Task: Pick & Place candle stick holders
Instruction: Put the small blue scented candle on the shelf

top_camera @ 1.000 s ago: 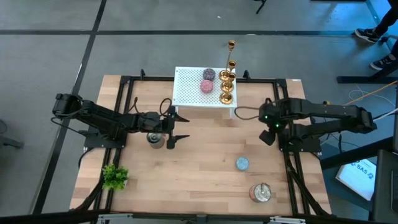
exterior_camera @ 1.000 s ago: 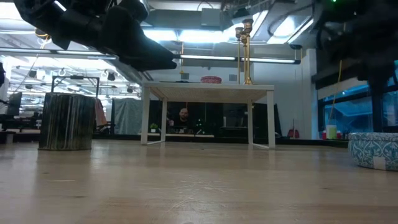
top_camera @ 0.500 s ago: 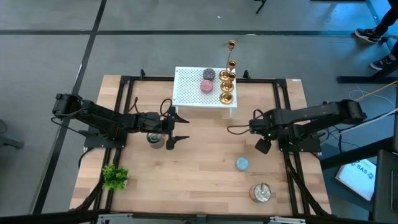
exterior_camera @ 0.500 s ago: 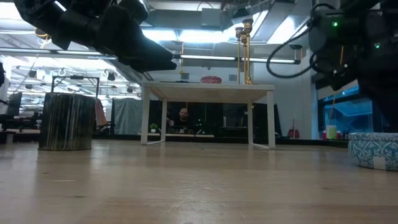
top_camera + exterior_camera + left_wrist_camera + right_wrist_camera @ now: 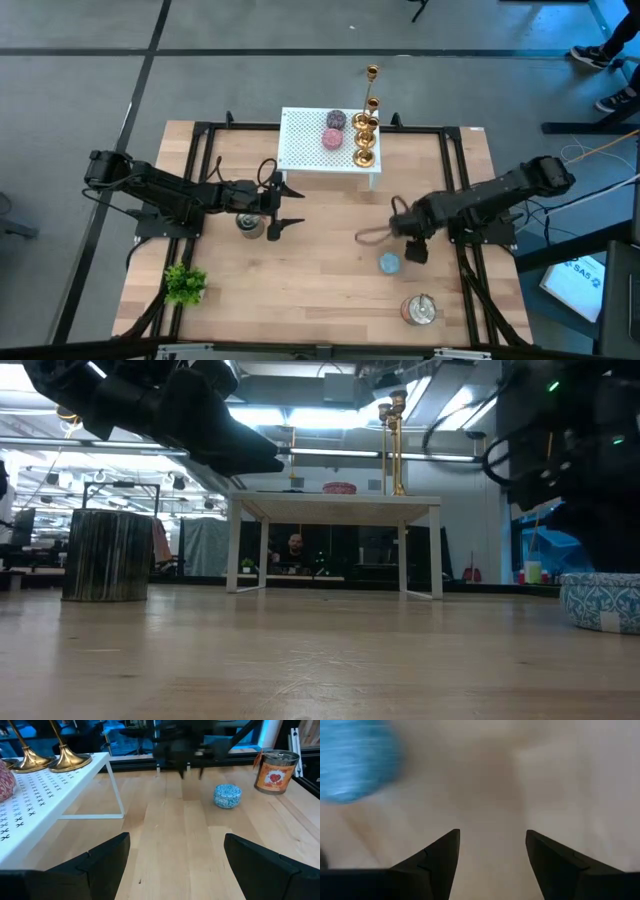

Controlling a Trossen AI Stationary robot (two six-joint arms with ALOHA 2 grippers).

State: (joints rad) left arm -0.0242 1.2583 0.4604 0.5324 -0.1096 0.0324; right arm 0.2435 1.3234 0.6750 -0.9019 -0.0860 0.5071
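Note:
Several gold candle stick holders [image 5: 365, 135] stand by their round bases on the right end of a small white perforated stand [image 5: 305, 150] at the table's far side. They also show in the low view [image 5: 397, 440], and their bases show in the left wrist view [image 5: 50, 760]. My left gripper [image 5: 293, 206] is open and empty, level, in front of the stand's left end. My right gripper [image 5: 412, 245] is open and empty and points down at the bare table [image 5: 492, 832], just beside a blue disc [image 5: 389, 263].
A pink disc [image 5: 333, 138] and a purple disc [image 5: 336, 119] lie on the stand. A silver tin [image 5: 248, 222] stands by my left gripper. A tin with a red label [image 5: 420, 310] stands near the front right. A green plant [image 5: 185, 285] stands at the front left.
My right gripper has swung from the table's right side toward the left and the near edge, tipping down over the table beside the blue disc.

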